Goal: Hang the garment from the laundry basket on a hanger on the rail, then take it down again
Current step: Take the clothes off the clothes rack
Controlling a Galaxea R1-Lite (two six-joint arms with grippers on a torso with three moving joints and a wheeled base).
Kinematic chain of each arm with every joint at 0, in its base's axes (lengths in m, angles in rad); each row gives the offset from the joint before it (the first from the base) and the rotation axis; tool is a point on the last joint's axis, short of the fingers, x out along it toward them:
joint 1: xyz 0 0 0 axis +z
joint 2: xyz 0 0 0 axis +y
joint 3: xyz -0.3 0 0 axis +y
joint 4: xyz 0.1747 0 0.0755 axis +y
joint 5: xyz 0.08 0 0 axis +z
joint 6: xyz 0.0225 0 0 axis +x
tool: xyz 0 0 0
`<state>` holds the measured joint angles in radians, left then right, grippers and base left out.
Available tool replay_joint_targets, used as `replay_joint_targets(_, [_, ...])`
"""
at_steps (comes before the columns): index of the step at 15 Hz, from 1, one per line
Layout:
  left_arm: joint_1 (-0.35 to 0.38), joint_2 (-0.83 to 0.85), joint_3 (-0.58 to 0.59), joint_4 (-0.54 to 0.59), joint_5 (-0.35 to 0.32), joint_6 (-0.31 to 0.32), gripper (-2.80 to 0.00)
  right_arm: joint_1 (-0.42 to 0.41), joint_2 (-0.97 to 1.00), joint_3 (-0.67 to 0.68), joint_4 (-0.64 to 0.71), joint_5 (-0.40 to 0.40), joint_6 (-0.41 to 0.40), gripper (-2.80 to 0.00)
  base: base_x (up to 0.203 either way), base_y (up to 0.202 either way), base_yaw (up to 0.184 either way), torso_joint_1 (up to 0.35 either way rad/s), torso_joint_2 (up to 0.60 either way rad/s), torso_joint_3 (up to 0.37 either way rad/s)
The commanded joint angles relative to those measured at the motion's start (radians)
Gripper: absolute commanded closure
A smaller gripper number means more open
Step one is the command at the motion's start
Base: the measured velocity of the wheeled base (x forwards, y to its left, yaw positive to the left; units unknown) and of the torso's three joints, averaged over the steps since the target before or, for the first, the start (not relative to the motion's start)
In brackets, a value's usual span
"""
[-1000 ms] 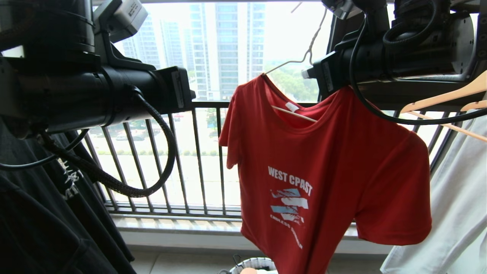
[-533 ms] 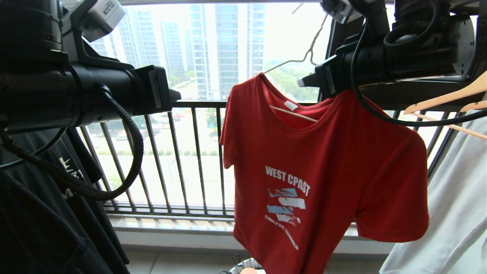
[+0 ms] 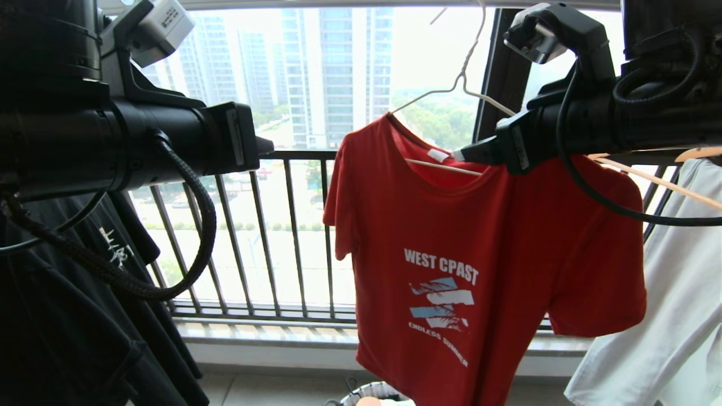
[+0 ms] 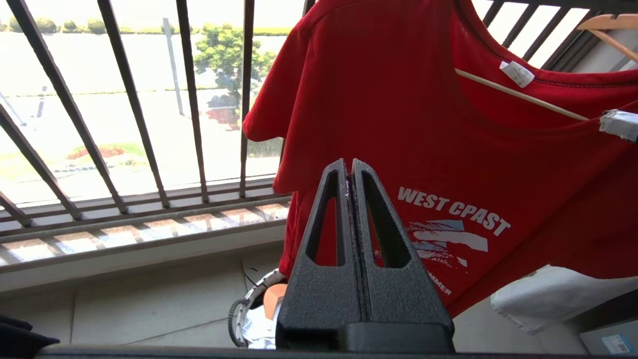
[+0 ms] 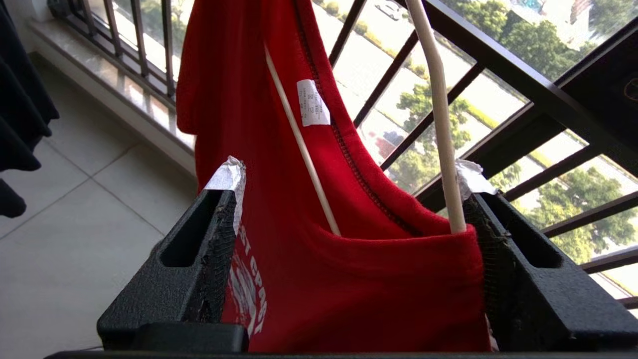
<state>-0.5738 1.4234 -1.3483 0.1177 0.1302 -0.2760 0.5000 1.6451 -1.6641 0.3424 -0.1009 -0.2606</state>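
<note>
Nearest the head camera, the two black forearms reach forward at shoulder height. The left gripper (image 4: 349,172) has its fingers pressed flat together on nothing and hangs in open air, apart from the red garment (image 3: 479,254); the shirt's near sleeve hem is just beyond the tips in the left wrist view, and only window bars and tiled floor (image 4: 124,299) lie to the other side, so there is free room there.

The right gripper (image 5: 349,194) sits at the garment's shoulder with its fingers spread wide. The right wrist view shows the red cloth bunched between the two taped fingertips (image 5: 227,177) – one tip stands clear of the fabric's side, while the other lies right against the sloping arm of the pale wire hanger (image 3: 462,79). Whether that finger truly touches the wire cannot be told. The hanger's lower bar crosses inside the neckline, near the white neck label (image 5: 312,102).

The garment hangs on the hanger, chest print facing the robot, its hem dropping to the rim of the laundry basket (image 3: 375,392) on the floor at the lower edge of the head view. The hook runs up out of the top edge.

A black T-shirt (image 3: 67,316) crowds the left side and a white T-shirt (image 3: 671,316) on a wooden hanger (image 3: 660,180) crowds the right – the red garment's right sleeve is just beside it. Beyond stand the black railing (image 3: 271,237) and distant towers.
</note>
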Motion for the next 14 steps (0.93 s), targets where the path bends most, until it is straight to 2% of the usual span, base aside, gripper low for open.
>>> replay_joint_targets(1, [0.000,0.005,0.001,0.000,0.000,-0.002,0.00,-0.025,-0.090,0.110,-0.036,0.010,-0.002,-2.80,0.000,0.000,0.000,0.000,0.00,0.000])
replay_joint_targets(9, [0.000,-0.001,0.004,0.000,-0.023,-0.003,0.00,-0.109,-0.169,0.236,-0.068,0.098,-0.004,-2.80,0.000,0.000,0.000,0.000,0.00,0.000])
replay_joint_targets(14, [0.000,-0.004,0.006,0.002,-0.024,-0.003,0.00,-0.229,-0.226,0.346,-0.069,0.175,-0.010,-2.80,0.000,0.000,0.000,0.000,0.00,0.000])
